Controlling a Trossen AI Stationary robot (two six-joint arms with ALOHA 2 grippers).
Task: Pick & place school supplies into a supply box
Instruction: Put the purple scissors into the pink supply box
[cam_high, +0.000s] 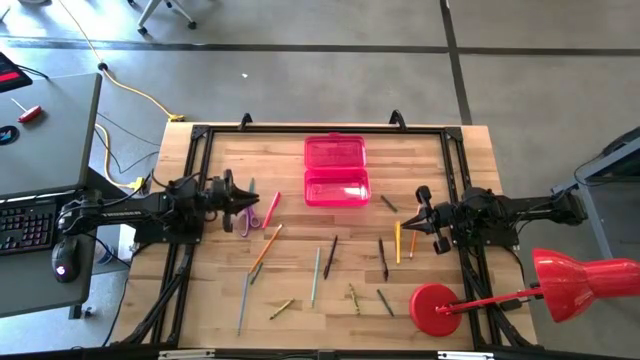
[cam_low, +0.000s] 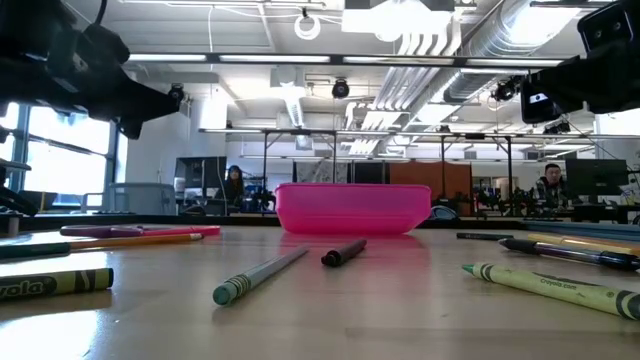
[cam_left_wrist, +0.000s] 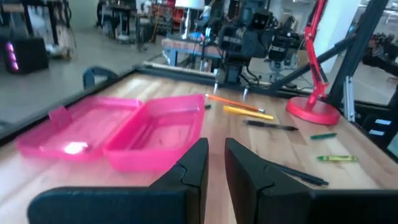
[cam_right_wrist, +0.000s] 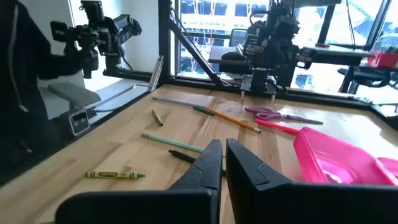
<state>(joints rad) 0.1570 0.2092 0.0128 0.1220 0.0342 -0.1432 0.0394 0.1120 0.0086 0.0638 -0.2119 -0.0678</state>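
The pink supply box lies open at the table's far middle, its lid flat behind its tray; it also shows in the low view. Pencils, pens and crayons lie scattered flat on the table: a pink pencil, an orange one, grey ones, dark pens, and a yellow pencil. Purple scissors lie by my left gripper, which is part open, empty and above the table. My right gripper is shut and empty right of the box.
A red lamp with a round base stands at the near right corner, its shade past the table's edge. A black frame runs round the table. A desk with a keyboard stands to the left.
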